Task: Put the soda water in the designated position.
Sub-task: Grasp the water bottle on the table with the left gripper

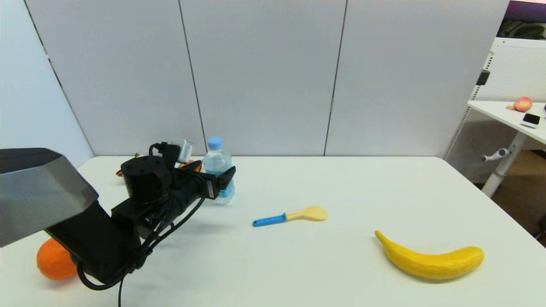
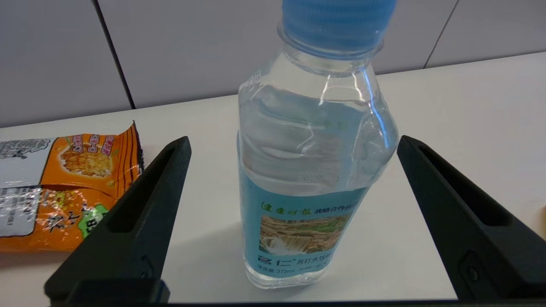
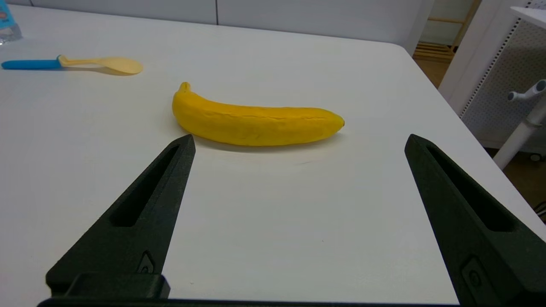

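While the left gripper gapes wide around it, untouched, the soda water stands upright, nearly full; label reads "375ml".

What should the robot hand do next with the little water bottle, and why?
Probably close the left gripper on the soda water. The bottle stands upright on the white table between the two open fingers, and neither touches it yet. Squeezing at label height looks like the next small step before lifting. The right gripper waits open near the banana.
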Available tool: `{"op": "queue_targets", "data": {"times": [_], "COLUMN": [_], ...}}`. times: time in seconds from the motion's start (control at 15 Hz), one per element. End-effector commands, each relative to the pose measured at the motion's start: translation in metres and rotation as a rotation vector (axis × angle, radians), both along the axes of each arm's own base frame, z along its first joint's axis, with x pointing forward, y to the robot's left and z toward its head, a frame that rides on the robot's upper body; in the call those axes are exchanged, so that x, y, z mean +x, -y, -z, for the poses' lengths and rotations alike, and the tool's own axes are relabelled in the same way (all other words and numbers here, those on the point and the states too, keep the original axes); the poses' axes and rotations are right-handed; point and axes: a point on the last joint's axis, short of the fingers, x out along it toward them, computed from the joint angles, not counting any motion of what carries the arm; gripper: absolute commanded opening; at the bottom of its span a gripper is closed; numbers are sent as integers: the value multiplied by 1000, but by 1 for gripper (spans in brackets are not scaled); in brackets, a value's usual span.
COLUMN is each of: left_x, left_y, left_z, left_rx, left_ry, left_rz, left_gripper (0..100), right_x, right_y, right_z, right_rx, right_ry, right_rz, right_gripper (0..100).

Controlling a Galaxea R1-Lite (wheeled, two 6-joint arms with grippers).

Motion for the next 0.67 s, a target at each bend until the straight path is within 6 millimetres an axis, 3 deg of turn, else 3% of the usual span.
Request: {"op": "queue_targets", "data": {"times": [0.07, 0.67], "left_x": [5, 29], "left_y": [2, 12], "left_z": [8, 12], "left_rx": [-4, -42], "left_ry": [6, 99], "left_rz": [0, -1], "left_gripper": [100, 100], "right_x": [0, 0], "right_y": [0, 0], "right_z": [0, 0], "right_rx": [-1, -1], "right_ry": [-1, -1], "right_rz": [-3, -1], "right_gripper": [100, 100]}}
